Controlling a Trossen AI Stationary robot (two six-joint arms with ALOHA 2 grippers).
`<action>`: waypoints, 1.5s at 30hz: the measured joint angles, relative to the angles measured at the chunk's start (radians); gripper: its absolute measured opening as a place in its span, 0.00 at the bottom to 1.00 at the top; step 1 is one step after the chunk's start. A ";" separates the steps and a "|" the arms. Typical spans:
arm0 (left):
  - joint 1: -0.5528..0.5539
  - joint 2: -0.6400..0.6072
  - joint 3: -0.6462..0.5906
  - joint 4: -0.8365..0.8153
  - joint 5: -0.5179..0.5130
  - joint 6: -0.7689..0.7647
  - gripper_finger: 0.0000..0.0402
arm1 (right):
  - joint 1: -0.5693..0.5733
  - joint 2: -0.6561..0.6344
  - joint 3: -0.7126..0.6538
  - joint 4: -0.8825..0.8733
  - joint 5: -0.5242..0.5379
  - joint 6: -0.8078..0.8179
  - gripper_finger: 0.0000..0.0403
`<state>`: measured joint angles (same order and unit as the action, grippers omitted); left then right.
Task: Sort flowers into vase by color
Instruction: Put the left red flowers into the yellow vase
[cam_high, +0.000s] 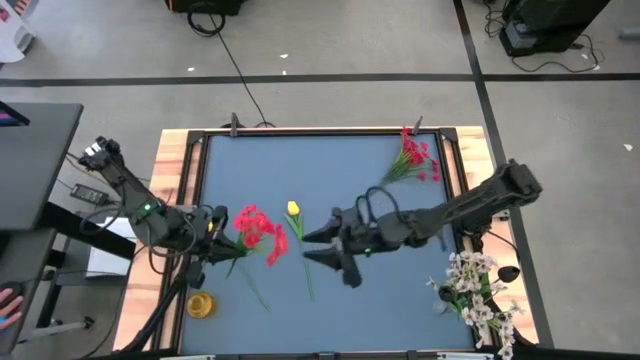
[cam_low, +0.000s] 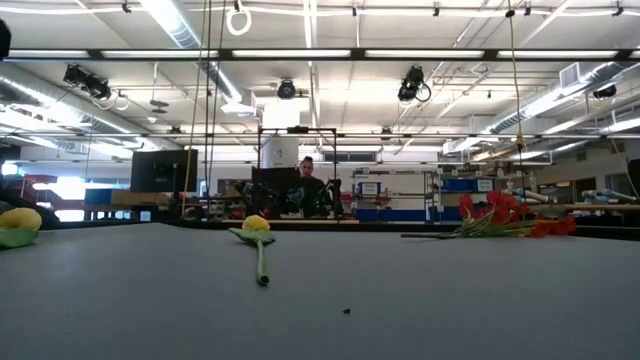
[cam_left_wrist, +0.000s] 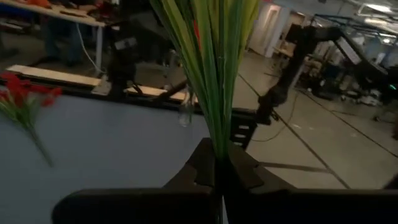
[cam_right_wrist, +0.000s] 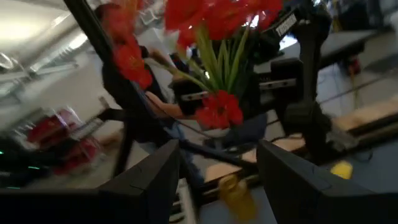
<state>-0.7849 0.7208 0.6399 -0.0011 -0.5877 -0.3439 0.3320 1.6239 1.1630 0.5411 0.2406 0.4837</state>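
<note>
L gripper (cam_high: 222, 228) jaws clamped on red clustered-bloom artificial flower stem (cam_high: 258, 233), lifted at 9 o'clock of blue surface (cam_high: 300, 170). R gripper (cam_high: 325, 247) jaws apart w/ nothing held, centre, beside yellow tulip bud stem (cam_high: 293, 210).

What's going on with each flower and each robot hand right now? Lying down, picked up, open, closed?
Left hand: shut on the red bunch's stem.
Red bunch: held by the left hand.
Right hand: open, holding nothing, beside the tulip.
Yellow tulip: lying flat on the table.
Second red bunch: lying at the table's far right corner.
White spray: at the near right edge.
Yellow item: near left, too small to identify.
</note>
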 joint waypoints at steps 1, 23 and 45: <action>0.002 0.000 0.000 0.005 -0.005 0.001 0.02 | -0.004 0.034 0.035 0.000 0.001 -0.028 0.55; 0.001 -0.107 0.000 -0.107 0.069 0.099 0.06 | -0.122 0.530 0.680 -0.061 -0.100 -0.170 0.24; 0.001 -0.166 0.000 -0.354 0.136 -0.121 0.16 | -0.114 0.535 0.689 -0.247 -0.049 -0.173 0.02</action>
<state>-0.7842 0.5552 0.6403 -0.3554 -0.4519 -0.4649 0.2176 2.1593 1.8515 0.2939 0.1919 0.3103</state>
